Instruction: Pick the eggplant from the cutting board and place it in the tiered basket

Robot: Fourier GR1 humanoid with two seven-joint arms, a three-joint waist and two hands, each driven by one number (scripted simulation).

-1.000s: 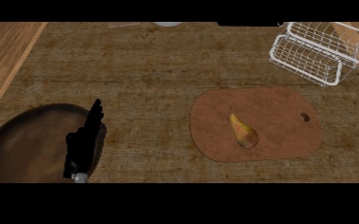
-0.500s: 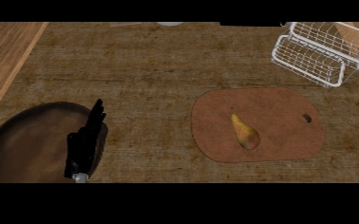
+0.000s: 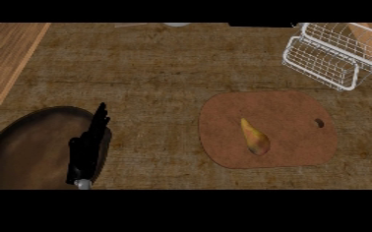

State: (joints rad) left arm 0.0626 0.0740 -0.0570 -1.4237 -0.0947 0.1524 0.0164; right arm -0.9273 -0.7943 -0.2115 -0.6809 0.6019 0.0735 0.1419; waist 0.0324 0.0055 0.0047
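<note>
Left hand rests low at the view's left, fingers straight and close together, holding nothing; right hand not visible. One eggplant lies on one cutting board, well apart from the hand. One tiered basket sits at top right. Best grasp probably from above, across the eggplant's thick end.

A broad stretch of bare counter lies open across the middle, from the left hand at the near left to the cutting board at the near right. The eggplant lies alone on the board, with bare board around it on every side. The wire tiered basket stands at the far right, apart from the board, its upright sides bounding that corner.
</note>
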